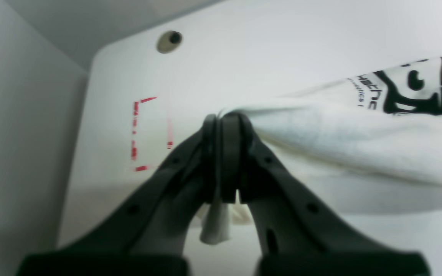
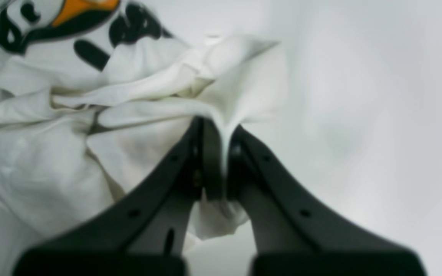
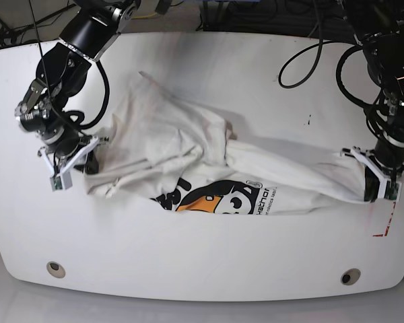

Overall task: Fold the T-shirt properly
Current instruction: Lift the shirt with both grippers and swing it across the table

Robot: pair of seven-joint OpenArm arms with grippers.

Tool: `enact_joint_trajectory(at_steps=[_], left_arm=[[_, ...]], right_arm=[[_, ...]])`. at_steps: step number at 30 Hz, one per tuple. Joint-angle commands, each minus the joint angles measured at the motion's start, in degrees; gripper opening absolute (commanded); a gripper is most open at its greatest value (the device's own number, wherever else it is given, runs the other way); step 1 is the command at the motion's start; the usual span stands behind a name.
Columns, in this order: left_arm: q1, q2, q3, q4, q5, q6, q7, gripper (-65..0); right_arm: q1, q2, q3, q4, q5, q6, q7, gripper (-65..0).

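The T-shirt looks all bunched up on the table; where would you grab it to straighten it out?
Probably by its outer ends, coming from each side. The T-shirt has its ends held up off the table, and the left gripper and right gripper are each shut on an end, so pulling apart should flatten the crumpled middle.
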Motion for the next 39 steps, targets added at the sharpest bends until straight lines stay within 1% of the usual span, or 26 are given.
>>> enact_joint_trajectory(at_steps=[1, 4, 6, 8, 15, 17, 19, 20, 24, 27, 29, 31, 35, 37, 39], left_arm=[[-3.5, -1.1, -0.3, 1.3, -0.2, 0.6, -0.2, -65.0], [-7.6, -1.3, -0.6, 1.3, -0.2, 0.6, 1.8, -65.0], [-9.5, -2.1, -0.5, 1.3, -0.1, 0.6, 2.5, -65.0], [-11.9, -2.7, -0.4, 1.8, -0.2, 0.6, 3.8, -65.0], [-20.2, -2.8, -0.6, 3.4, -0.1, 0.6, 8.6, -65.0], [-23.6, -2.8, -0.6, 3.5, -0.1, 0.6, 10.1, -65.0], [-25.9, -2.8, -0.6, 3.5, -0.1, 0.6, 11.1, -65.0], [-27.5, -2.8, -0.6, 3.7, -0.1, 0.6, 11.9, -65.0], [-35.4, -4.6, -0.5, 3.8, -0.3, 0.6, 16.4, -65.0], [-41.1, -4.8, -0.5, 3.8, -0.2, 0.6, 18.2, -65.0], [-44.0, -4.9, -0.4, 3.7, -0.1, 0.6, 18.5, -65.0], [-47.4, -6.3, -0.2, 3.4, 0.0, 0.6, 18.5, -65.0], [-51.2, -7.5, 2.1, 2.6, -0.1, 0.6, 18.5, -65.0], [-51.3, -7.5, 3.2, 2.4, -0.1, 0.6, 18.5, -65.0], [-51.0, -7.5, 3.4, 2.4, 0.0, 0.6, 18.5, -65.0]], right_arm=[[4.0, 1.7, 0.1, -1.6, 0.9, -0.2, 1.4, -65.0], [9.0, 4.3, -0.5, -5.2, 0.8, -0.2, 0.4, -65.0], [11.7, 5.4, -1.6, -8.2, 1.0, -0.2, 0.4, -65.0], [15.5, 7.4, -3.4, -11.5, 1.0, -0.2, 0.1, -65.0], [27.2, 11.1, -7.7, -21.4, 0.8, -0.2, 0.0, -65.0], [32.0, 12.3, -9.2, -26.3, 0.7, -0.2, 0.0, -65.0], [36.0, 12.9, -10.2, -30.0, 0.6, -0.2, 0.0, -65.0], [38.3, 13.4, -11.4, -32.3, 0.5, -0.2, 0.0, -65.0], [48.2, 15.9, -17.0, -40.8, 0.7, -0.2, 0.0, -65.0], [54.4, 16.9, -18.7, -44.6, 1.0, -0.2, 0.1, -65.0], [57.6, 16.9, -19.3, -45.3, 0.7, -0.2, 0.1, -65.0], [61.2, 17.0, -20.8, -45.3, 0.5, -0.2, 0.1, -65.0], [64.7, 17.0, -23.3, -45.2, 1.0, -0.2, 0.0, -65.0], [64.7, 17.1, -23.7, -45.2, 1.0, -0.2, -0.2, -65.0], [64.7, 18.1, -23.7, -45.2, 1.0, -0.2, -1.4, -65.0]])
